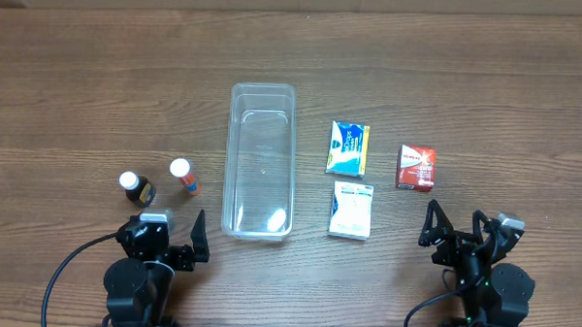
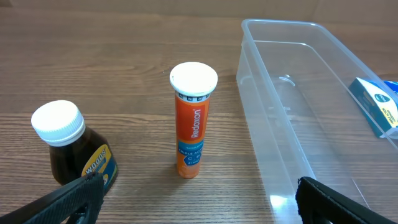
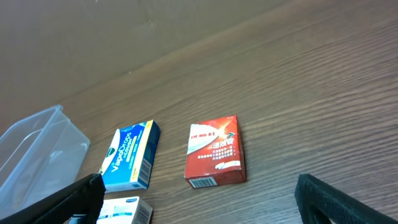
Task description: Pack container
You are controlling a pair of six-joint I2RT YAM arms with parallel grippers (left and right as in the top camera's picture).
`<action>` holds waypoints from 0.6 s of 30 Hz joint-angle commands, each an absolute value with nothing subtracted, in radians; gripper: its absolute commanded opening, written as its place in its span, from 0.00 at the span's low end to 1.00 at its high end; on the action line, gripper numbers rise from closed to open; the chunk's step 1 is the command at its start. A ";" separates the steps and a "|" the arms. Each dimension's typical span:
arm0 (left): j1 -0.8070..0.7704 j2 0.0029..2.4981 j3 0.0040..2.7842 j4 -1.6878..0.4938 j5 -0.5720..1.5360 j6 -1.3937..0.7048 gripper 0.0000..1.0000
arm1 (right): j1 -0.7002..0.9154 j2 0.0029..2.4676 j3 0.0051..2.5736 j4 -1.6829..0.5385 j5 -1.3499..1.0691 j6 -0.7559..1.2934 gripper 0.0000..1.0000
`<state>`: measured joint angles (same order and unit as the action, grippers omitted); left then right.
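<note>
The clear plastic container point(image 1: 261, 161) lies empty in the middle of the table; it also shows in the left wrist view point(image 2: 298, 112) and at the left edge of the right wrist view point(image 3: 34, 149). To its left stand an orange tube point(image 1: 183, 175) point(image 2: 193, 118) and a dark bottle with a white cap point(image 1: 135, 188) point(image 2: 71, 146). To its right lie a blue box point(image 1: 348, 148) point(image 3: 130, 155), a white box point(image 1: 350, 210) point(image 3: 121, 211) and a red box point(image 1: 417, 167) point(image 3: 214, 152). My left gripper point(image 1: 177, 239) point(image 2: 199, 202) is open and empty near the front edge. My right gripper point(image 1: 456, 230) point(image 3: 199, 199) is open and empty.
The wooden table point(image 1: 449, 72) stretches bare behind the objects. Black cables run from both arm bases at the front edge.
</note>
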<state>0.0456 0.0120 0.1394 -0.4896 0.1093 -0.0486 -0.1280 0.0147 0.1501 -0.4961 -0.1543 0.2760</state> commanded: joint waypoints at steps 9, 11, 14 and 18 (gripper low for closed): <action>0.046 0.004 0.138 -0.490 0.117 -0.036 1.00 | -0.120 0.202 0.509 -0.516 -0.290 0.279 1.00; 0.046 0.004 0.138 -0.490 0.117 -0.037 1.00 | -0.120 0.423 0.722 -0.640 -0.247 0.256 1.00; 0.046 0.004 0.138 -0.490 0.116 -0.036 1.00 | -0.118 0.793 1.071 -0.885 -0.237 0.234 1.00; 0.046 0.004 0.138 -0.490 0.117 -0.037 1.00 | -0.118 1.218 1.417 -1.074 -0.382 0.197 1.00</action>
<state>0.0456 0.0135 0.1390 -0.4892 0.1097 -0.0486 -0.1226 1.0630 1.2999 -1.0592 -0.2756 0.2462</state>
